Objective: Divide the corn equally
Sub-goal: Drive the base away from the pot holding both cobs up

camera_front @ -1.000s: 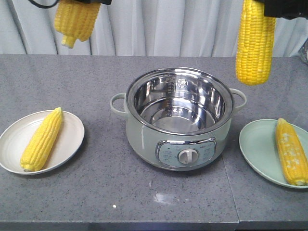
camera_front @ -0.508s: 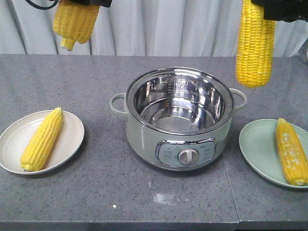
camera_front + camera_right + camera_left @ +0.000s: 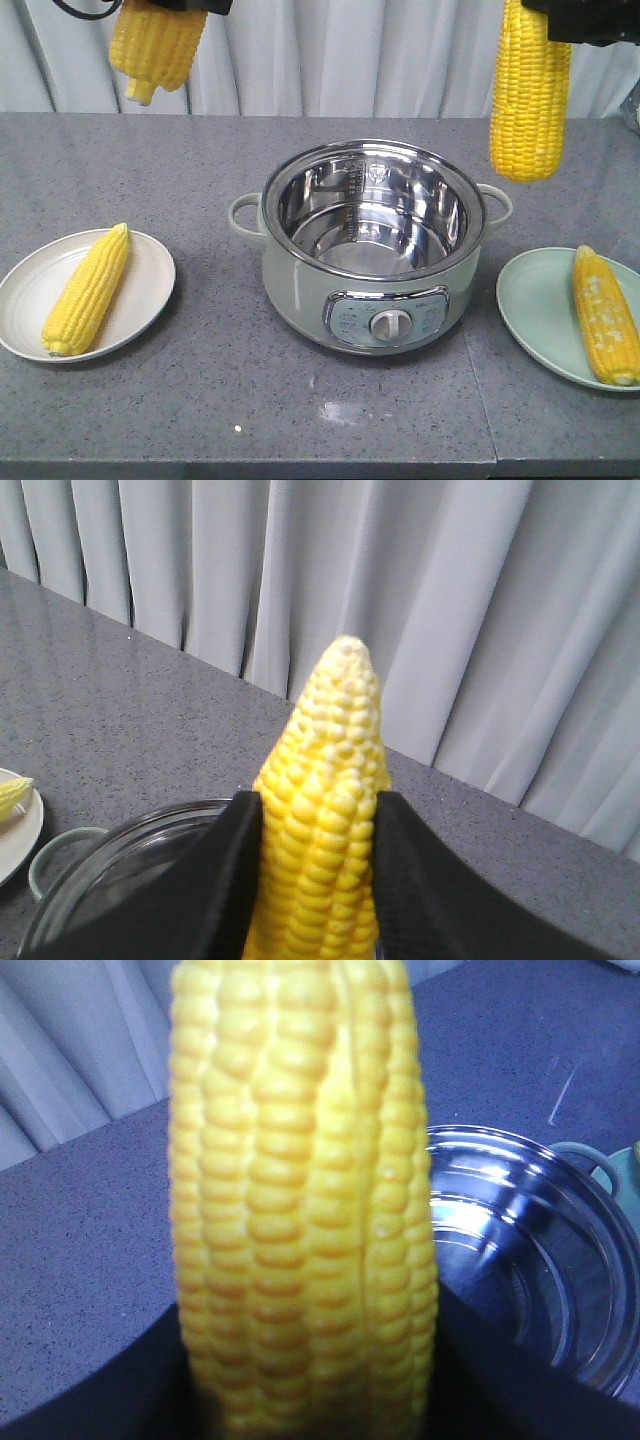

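Grey counter, curtain backdrop, my arms raised high, left gripper clamping left cob, right gripper clamping right cob.

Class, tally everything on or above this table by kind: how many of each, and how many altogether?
Corn cobs: 4 (white-plate cob, green-plate cob, left-held cob, right-held cob)
Plates: 2 (white plate, green plate)
Electric pot: 1
Total: 7

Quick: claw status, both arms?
Left claw: closed on a corn cob, held in the air.
Right claw: closed on a second corn cob, also in the air.
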